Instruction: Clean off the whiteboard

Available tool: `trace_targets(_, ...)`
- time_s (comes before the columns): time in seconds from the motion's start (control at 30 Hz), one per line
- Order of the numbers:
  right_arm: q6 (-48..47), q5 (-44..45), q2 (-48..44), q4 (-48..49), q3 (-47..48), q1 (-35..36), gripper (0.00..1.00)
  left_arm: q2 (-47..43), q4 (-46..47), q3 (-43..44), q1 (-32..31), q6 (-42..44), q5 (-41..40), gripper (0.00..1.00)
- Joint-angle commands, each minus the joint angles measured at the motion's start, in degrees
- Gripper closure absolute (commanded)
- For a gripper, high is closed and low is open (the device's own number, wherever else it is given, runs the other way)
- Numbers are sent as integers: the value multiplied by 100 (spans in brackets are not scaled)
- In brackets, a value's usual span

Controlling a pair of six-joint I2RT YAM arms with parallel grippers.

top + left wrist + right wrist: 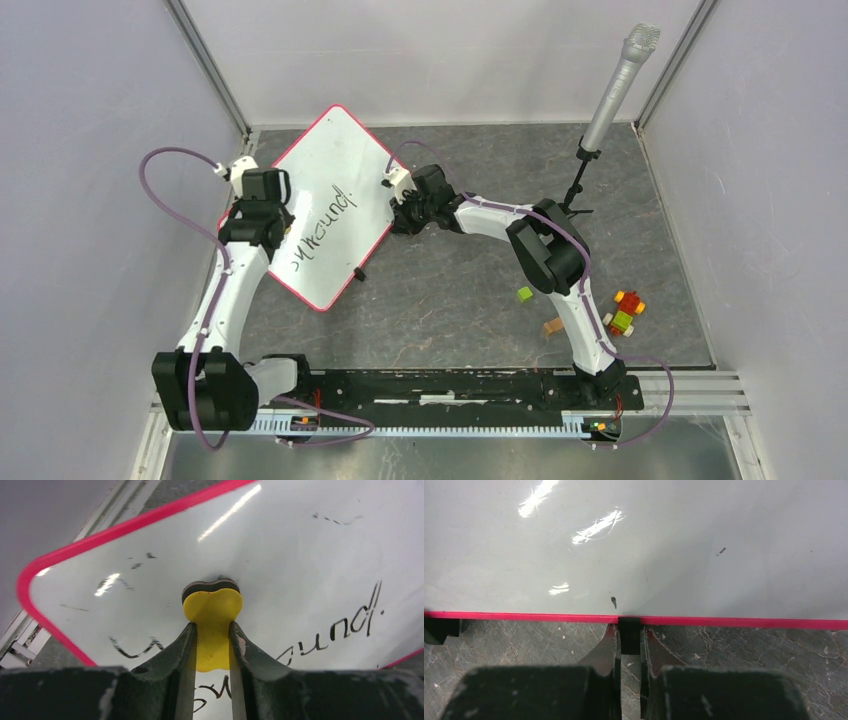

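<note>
The whiteboard [340, 190] lies tilted on the grey table at back left, white with a red-pink rim and dark handwriting [322, 230] across it. My left gripper [262, 208] is over the board's left part, shut on a yellow eraser [212, 611] whose dark pad touches the board [300, 555]; smeared writing [350, 625] runs on both sides. My right gripper [408, 205] is at the board's right edge, shut on a small black edge clip [629, 635] on the rim [749, 622].
A microphone on a stand [612, 95] rises at back right. Small coloured blocks [625, 312] lie right of the right arm and a green block left of it. A second black clip [360, 273] sits on the board's lower edge.
</note>
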Motion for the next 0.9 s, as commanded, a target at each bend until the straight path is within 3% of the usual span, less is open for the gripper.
trace_targets(0.0,126,378,127,-271,-20,-191,100,-93,-222,41,669,-381,-498,77)
trace_targets(0.17,126,367,123,-276,-10,-192,100,-360,-182,-77,925,-480,-648,77)
trace_targets(0.47,126,377,92,-272,-36,-191,100,250,-76,102,908,-119,615,78)
trace_targets(0.63,127,379,96,-263,-47,-191,100,575,-80,245,602,96,1100,79)
trace_targets(0.87,126,361,112,-285,9,-191,100,478,-56,223,204,235,872,79)
